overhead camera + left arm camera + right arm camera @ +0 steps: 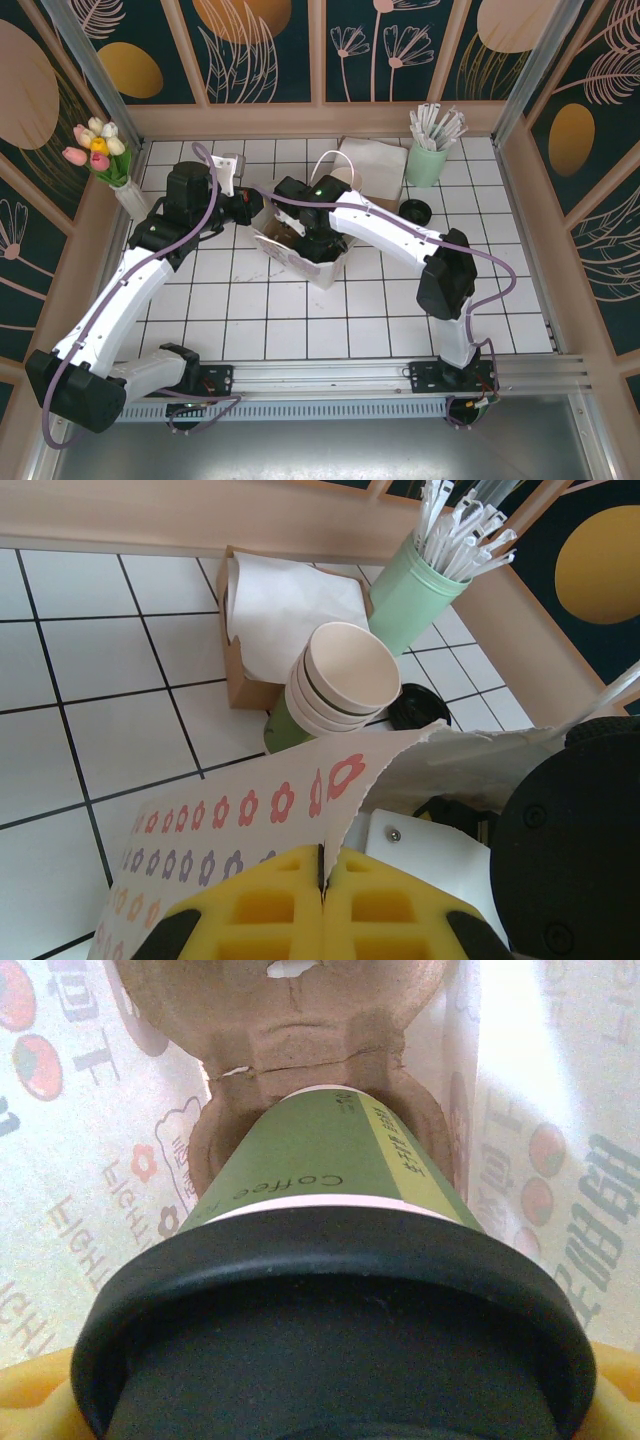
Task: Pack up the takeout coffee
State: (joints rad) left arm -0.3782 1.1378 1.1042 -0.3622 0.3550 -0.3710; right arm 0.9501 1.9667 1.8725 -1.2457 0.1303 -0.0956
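In the middle of the right wrist view, the green paper takeout coffee cup (pixel 320 1160) with its black plastic lid (pixel 330 1360) has its base in the round socket of a brown moulded-pulp cup carrier (pixel 290 1010). Both are down inside the white printed paper bag (pixel 80 1160). The right gripper (pixel 303 236) grips the cup just below the lid, with its yellow pads (pixel 25 1400) showing at the lower corners of that frame.

Whether the base has reached the bottom of the socket cannot be told. The sound move is to press straight down with the cup upright, then release only once it stands on its own. The fingers should part no more than needed and lift straight up, because the bag walls stand close on both sides.

At the bottom centre of the left wrist view, the left gripper (pixel 322 900) is clamped on the bag's flower-printed upper edge (pixel 250 810), holding the mouth open. The paper looks ragged there, so the left gripper should hold steady rather than pull. In the top view the bag sits mid-frame on the white tiled table (pixel 300 330).
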